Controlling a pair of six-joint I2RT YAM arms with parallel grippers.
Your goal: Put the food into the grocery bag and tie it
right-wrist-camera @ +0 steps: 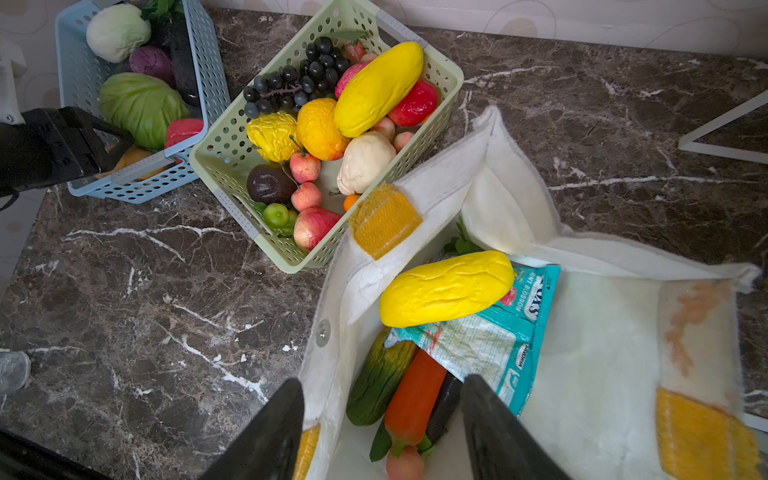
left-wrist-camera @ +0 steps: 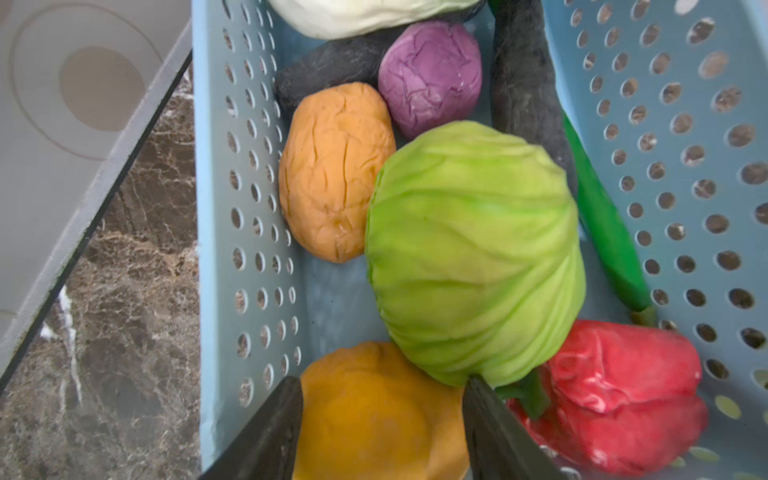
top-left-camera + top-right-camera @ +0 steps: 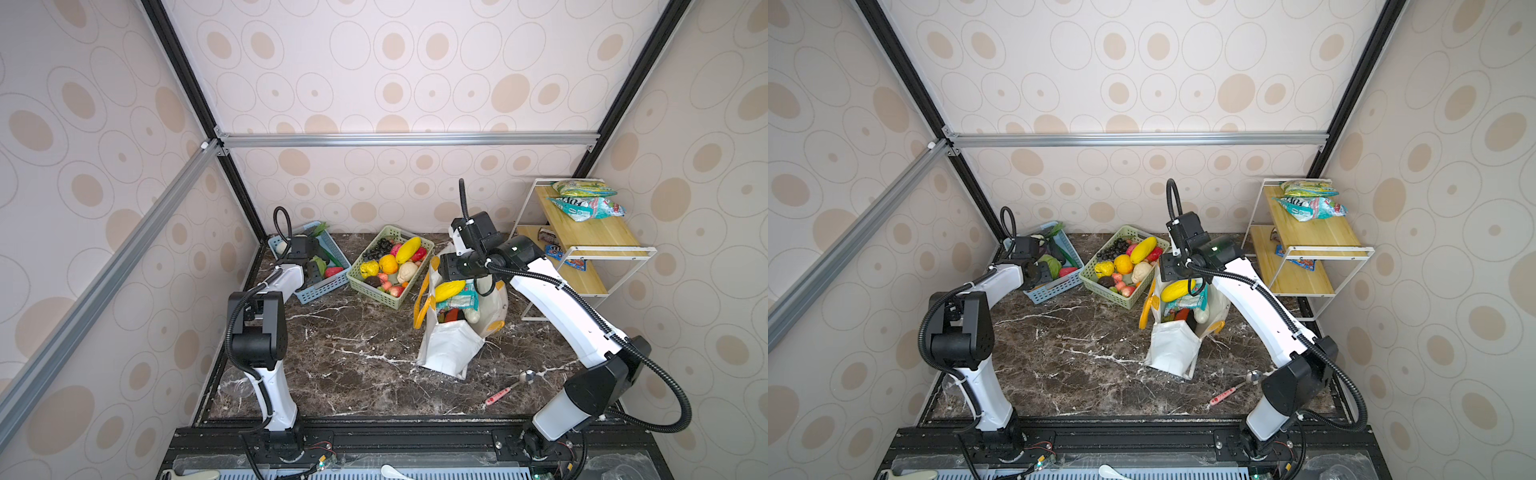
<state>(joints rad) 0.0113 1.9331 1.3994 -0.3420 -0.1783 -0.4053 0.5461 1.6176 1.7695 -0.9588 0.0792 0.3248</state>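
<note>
**Top views.** The grocery bag stands upright on the worktop with its mouth up and gaping. Its long axis runs from the near edge toward the back wall, and its far end is just beside the green basket. The right end effector hovers over that far end. The left end effector reaches into the blue basket. One yellow-orange handle droops outside the bag wall, which could make it awkward to catch when tying.

**Left wrist view.** The jaws stand on either side of a rounded orange piece; whether they press it cannot be told. A green cabbage overlaps that piece, and a red pepper lies just beside one jaw. A lift could therefore drag either neighbour along, or the smooth, rounded piece could slip free.

**Right wrist view.** The jaws stand apart above the bag's rim and hold nothing. Inside the bag, a yellow piece lies topmost with its long axis across the mouth. It rests on the teal snack packet. Beneath them the orange carrot, the dark eggplant and a green-striped gourd lie roughly parallel along the bag's length. The yellow piece rides high near the rim, so another item dropped on it could roll it out or keep the mouth from closing. A push on the wall could tilt the bag.
</note>
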